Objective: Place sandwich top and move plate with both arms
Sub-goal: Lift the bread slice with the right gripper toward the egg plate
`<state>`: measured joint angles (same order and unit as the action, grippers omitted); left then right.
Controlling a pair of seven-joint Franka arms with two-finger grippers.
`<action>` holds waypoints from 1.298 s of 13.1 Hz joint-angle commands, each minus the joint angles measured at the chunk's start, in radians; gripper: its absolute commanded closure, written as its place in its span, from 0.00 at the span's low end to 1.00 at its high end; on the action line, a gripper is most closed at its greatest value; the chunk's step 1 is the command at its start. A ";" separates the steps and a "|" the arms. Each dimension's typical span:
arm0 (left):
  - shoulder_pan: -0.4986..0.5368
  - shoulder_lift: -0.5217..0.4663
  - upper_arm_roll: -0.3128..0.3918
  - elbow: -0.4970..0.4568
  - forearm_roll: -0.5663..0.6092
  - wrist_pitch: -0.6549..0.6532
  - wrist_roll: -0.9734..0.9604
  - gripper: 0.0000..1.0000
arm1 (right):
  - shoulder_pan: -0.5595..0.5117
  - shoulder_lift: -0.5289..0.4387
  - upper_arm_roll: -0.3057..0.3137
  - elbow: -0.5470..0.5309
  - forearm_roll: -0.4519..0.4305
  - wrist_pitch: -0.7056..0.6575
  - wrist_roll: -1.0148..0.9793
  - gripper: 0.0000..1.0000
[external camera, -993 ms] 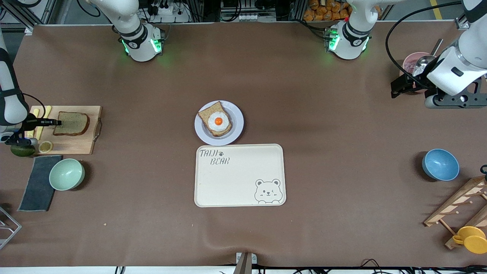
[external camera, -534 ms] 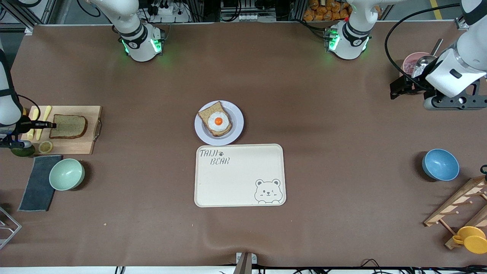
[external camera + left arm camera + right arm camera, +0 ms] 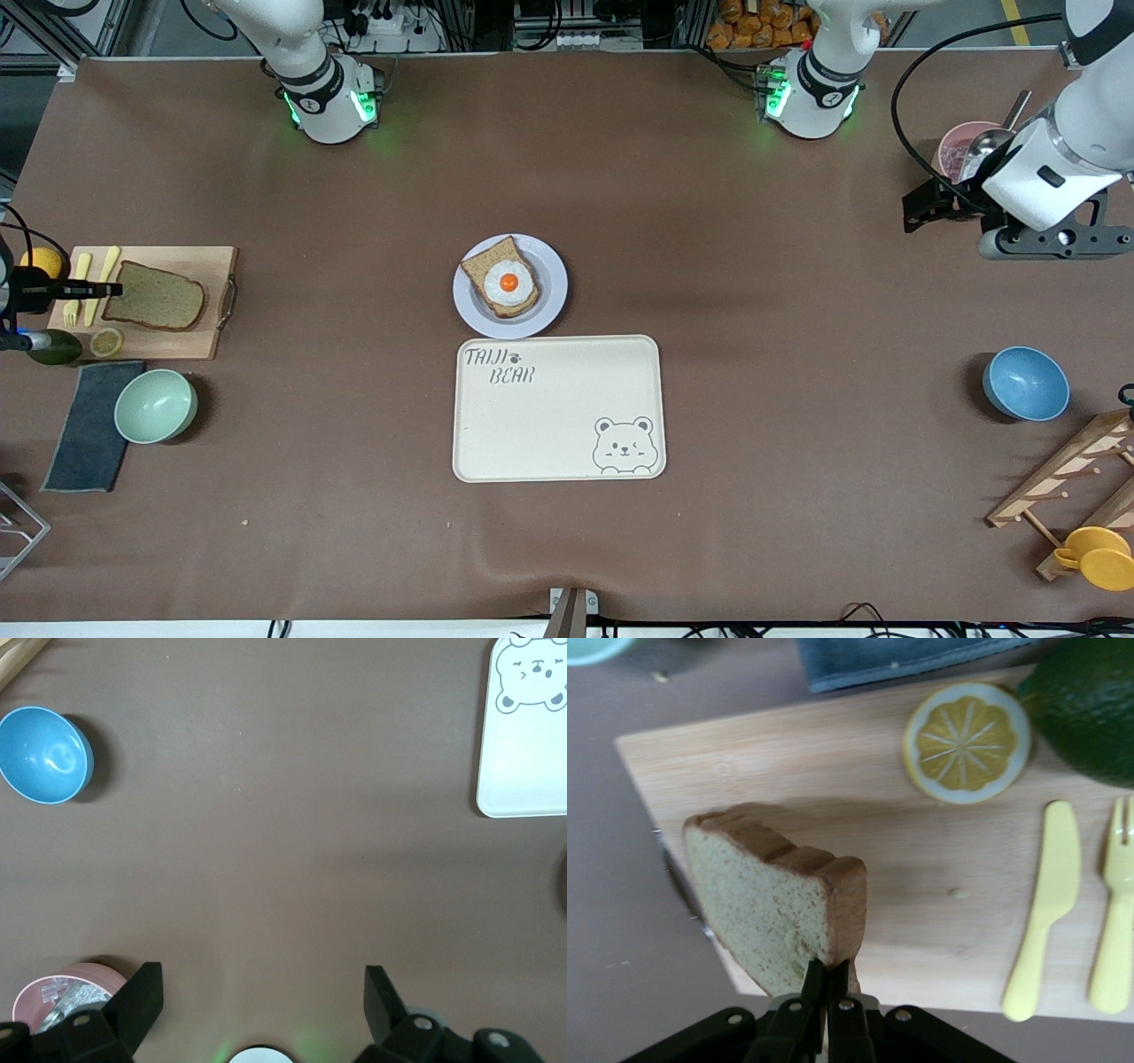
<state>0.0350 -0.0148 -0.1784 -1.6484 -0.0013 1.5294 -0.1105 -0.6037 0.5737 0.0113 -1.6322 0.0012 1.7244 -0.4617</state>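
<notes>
The sandwich top (image 3: 155,306), a plain brown bread slice, is tilted up over the wooden cutting board (image 3: 195,341) at the right arm's end of the table. My right gripper (image 3: 108,289) is shut on its crust edge; the right wrist view shows the fingers (image 3: 830,979) pinching the slice (image 3: 762,912). The pale plate (image 3: 554,297) sits mid-table bearing a bread slice with a fried egg (image 3: 508,283). My left gripper (image 3: 917,206) is open and empty (image 3: 261,992), held over bare table near the left arm's end.
On the board lie a lemon half (image 3: 966,742) and a yellow knife (image 3: 1045,904) and fork. The cream bear tray (image 3: 558,416) lies just nearer the camera than the plate. A green bowl (image 3: 155,405), a blue bowl (image 3: 1025,383) and a pink bowl (image 3: 961,146) stand about.
My right gripper has drawn back toward the right arm's end of the table with the bread slice in it, and the slice has tilted up. My left gripper has shifted slightly.
</notes>
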 commanded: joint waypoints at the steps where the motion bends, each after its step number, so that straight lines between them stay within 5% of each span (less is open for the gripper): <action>1: 0.000 -0.004 -0.003 -0.002 -0.016 0.011 -0.003 0.00 | 0.007 -0.020 0.004 0.037 0.034 -0.083 0.018 1.00; 12: 0.002 0.001 -0.004 -0.007 -0.016 0.011 -0.003 0.00 | 0.056 -0.048 0.071 0.048 0.216 -0.230 0.003 1.00; 15: 0.002 0.001 -0.004 -0.007 -0.016 0.014 -0.003 0.00 | 0.133 -0.046 0.095 0.038 0.250 -0.238 0.005 1.00; 17: 0.005 0.001 -0.004 -0.007 -0.016 0.014 -0.001 0.00 | 0.188 -0.048 0.096 -0.001 0.350 -0.240 0.008 1.00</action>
<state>0.0345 -0.0099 -0.1806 -1.6517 -0.0013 1.5325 -0.1106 -0.4582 0.5441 0.1069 -1.5870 0.2836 1.4885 -0.4603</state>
